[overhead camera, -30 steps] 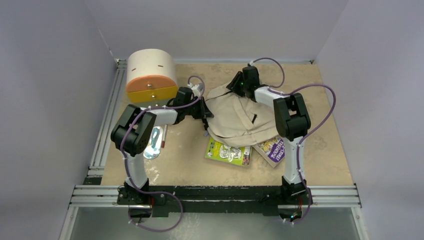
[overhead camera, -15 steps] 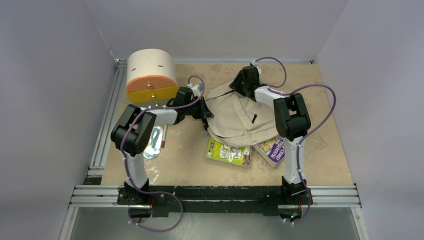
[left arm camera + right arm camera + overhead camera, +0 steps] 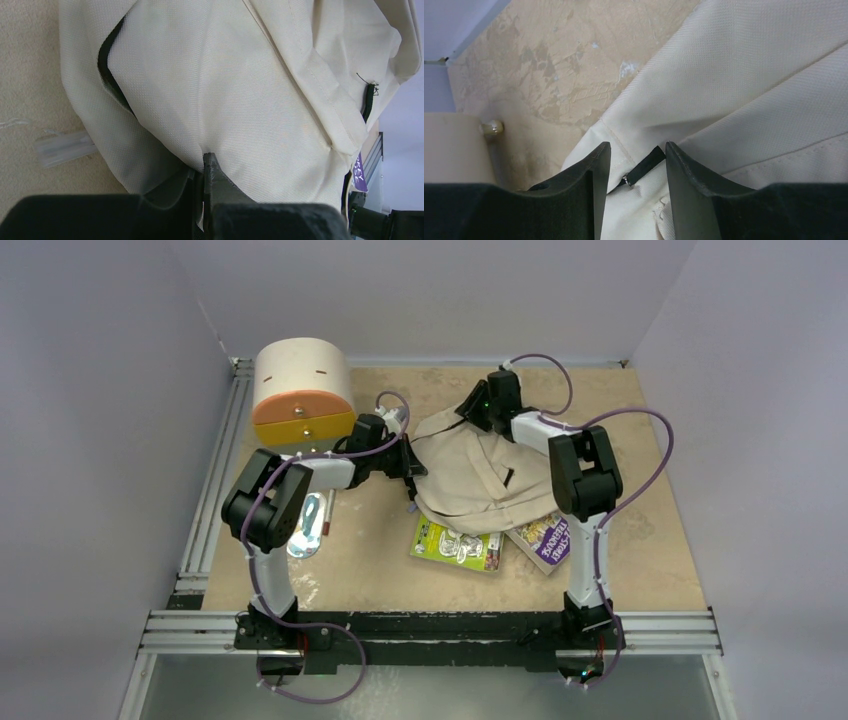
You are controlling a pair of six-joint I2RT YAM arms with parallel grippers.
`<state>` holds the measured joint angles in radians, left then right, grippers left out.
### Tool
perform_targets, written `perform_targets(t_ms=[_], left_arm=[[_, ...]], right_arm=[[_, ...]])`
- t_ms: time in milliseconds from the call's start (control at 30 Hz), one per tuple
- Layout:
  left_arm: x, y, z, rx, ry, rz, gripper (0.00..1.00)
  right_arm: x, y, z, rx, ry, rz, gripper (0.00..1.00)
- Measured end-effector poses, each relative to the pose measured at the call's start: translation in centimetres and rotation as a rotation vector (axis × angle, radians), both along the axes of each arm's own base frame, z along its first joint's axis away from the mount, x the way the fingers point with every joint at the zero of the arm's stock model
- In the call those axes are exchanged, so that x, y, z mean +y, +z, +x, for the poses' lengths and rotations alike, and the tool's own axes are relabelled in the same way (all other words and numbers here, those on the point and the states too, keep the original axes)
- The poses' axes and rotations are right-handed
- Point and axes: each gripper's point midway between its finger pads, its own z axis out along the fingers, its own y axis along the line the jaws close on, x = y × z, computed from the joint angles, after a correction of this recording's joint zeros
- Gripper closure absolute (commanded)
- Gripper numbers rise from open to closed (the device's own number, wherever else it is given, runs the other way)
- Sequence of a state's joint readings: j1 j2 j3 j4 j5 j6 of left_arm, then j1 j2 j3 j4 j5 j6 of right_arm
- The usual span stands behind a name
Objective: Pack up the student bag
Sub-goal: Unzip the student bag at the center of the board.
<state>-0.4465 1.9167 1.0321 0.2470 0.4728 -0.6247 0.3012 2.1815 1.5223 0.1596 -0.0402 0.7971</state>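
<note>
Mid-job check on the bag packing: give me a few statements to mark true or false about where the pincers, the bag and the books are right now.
1. The left pincer is shut on the fabric of the student bag. True.
2. The right pincer is clamped shut on the bag. False: its fingers stand apart at the bag's far edge, with a black tab between them.
3. The green book is packed inside the bag. False: it lies on the table at the bag's near edge.
4. The drawer box stands at the table's far left corner, apart from the bag. True.
</note>
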Motion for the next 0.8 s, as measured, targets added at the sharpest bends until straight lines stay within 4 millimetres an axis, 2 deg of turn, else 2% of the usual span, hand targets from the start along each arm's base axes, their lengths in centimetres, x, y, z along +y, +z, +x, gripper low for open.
perform_targets(t_ms=[300, 467, 600, 733, 800], left_arm=[[0.0, 0.0, 0.0, 0.0, -0.002, -0.002, 1.0], [0.0, 0.0, 0.0, 0.001, -0.003, -0.002, 1.0], [0.0, 0.0, -0.1, 0.001, -0.003, -0.002, 1.0], [0.0, 0.0, -0.1, 0.001, -0.004, -0.003, 1.0], [0.0, 0.0, -0.1, 0.001, -0.004, -0.002, 1.0]], right_arm=[[0.9, 1.1, 0.2, -0.017, 0.041, 0.101, 0.58], [0.9, 1.1, 0.3, -0.016, 0.052, 0.127, 0.59], [0.9, 0.6, 0.3, -0.009, 0.052, 0.127, 0.59], [0.8, -1.1, 0.3, 0.018, 0.047, 0.117, 0.59], [0.9, -1.3, 0.4, 0.019, 0.048, 0.119, 0.6]])
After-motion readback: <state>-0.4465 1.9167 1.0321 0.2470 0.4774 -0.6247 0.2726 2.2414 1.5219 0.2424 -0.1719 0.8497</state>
